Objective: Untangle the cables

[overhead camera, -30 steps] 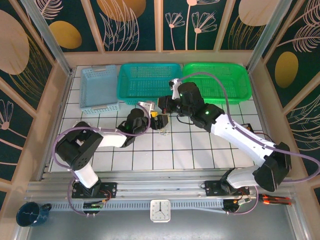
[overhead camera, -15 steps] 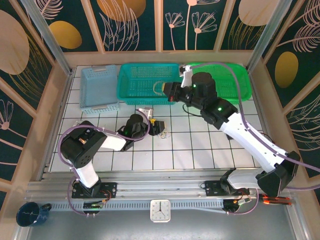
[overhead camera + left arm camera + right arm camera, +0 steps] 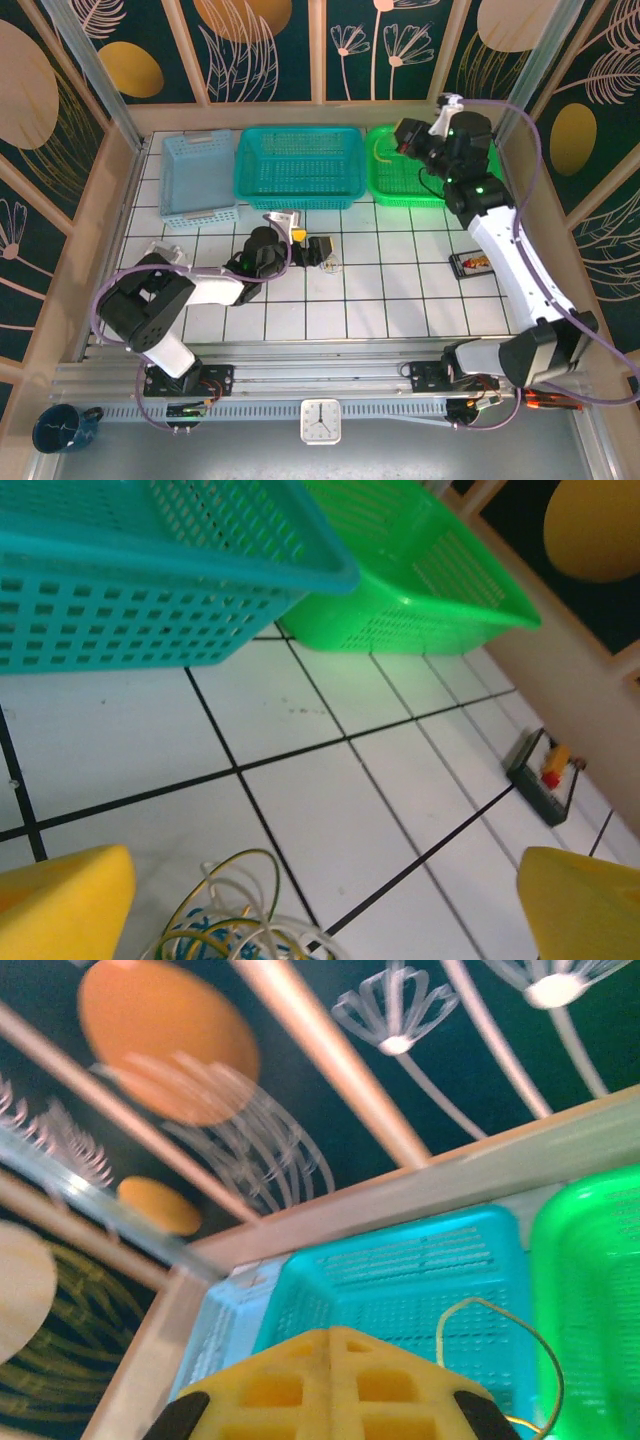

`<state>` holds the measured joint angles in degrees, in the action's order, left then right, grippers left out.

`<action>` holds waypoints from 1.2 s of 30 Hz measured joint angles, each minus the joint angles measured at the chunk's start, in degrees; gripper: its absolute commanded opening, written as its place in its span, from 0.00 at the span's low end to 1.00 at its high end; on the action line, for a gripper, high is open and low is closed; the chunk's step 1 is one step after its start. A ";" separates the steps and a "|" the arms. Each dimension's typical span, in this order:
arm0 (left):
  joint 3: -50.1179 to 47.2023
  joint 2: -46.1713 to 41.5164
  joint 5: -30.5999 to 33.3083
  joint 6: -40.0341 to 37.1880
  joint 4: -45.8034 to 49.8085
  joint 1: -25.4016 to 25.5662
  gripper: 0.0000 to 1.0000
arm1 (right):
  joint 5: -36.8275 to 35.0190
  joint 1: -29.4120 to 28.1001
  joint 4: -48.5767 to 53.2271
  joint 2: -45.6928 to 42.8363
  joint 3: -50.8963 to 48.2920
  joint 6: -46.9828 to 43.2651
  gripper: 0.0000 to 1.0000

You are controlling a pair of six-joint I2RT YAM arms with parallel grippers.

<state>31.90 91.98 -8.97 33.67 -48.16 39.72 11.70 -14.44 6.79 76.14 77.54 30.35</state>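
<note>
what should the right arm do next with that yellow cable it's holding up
Probably open the right gripper and let the yellowish cable fall into the green basket. The shut fingers hold the cable's loop hanging over that basket, well apart from the other cables, so it looks separated and ready to release.

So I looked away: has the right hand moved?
Yes. The right hand, holding a yellowish cable, went from the tiles before the teal basket back and rightward, over the green basket.
</note>
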 measured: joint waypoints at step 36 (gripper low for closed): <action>0.24 -14.91 4.96 11.45 8.46 0.00 0.99 | -1.07 12.85 -4.72 46.07 14.86 -1.46 0.00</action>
<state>32.14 77.08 -4.01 45.12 -39.70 39.72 10.63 -1.58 2.07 122.21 92.40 28.88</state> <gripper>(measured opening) 0.988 0.048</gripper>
